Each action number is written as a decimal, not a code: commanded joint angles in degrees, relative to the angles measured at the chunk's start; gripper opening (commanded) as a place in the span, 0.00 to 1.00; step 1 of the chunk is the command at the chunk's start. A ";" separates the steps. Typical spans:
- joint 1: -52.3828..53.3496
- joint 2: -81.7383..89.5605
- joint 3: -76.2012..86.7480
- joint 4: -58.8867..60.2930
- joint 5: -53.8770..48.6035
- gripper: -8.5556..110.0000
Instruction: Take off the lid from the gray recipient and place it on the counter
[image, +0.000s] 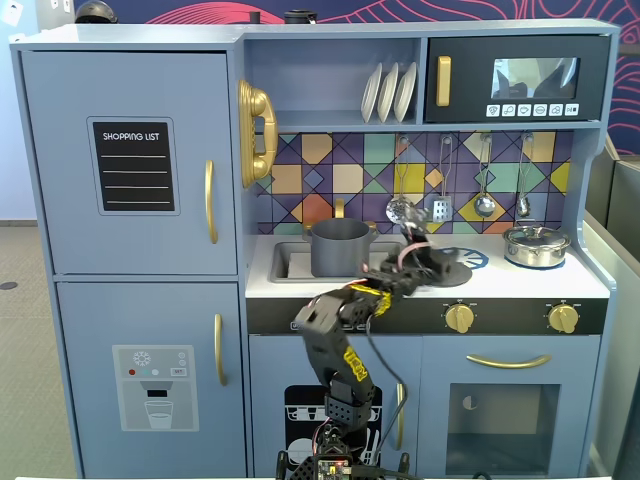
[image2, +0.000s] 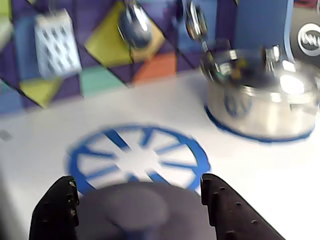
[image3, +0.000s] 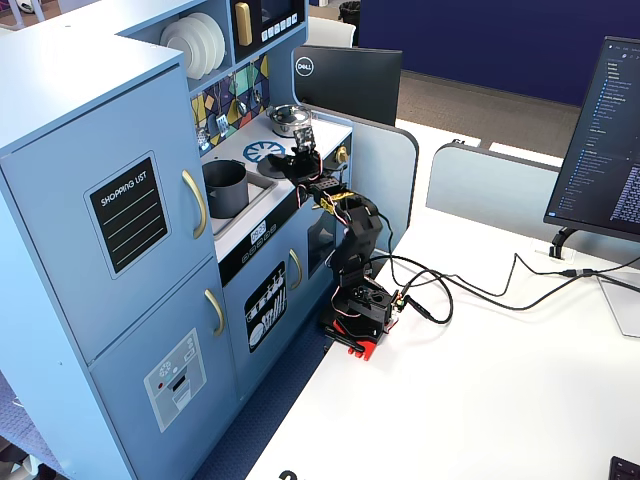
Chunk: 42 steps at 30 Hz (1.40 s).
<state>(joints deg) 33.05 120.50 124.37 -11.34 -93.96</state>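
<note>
Jaws: spread wide, either side of dark gray lid (image2: 140, 210); grip contact cannot be told. Gripper (image2: 136, 197) low over white counter (image2: 260, 175), lid beside blue burner mark (image2: 137, 159).

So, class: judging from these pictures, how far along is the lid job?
Done: the gray pot stands open in the sink recess, lid off. In hand: the hand straddles the lid low over the counter by the blue burner mark. Left: backing away.
</note>
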 joint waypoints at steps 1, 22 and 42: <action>-5.36 21.27 -4.48 23.55 3.43 0.21; -35.42 61.52 35.77 84.55 11.87 0.07; -33.05 61.61 47.55 98.96 7.38 0.12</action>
<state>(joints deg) -1.23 182.46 170.24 77.78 -86.40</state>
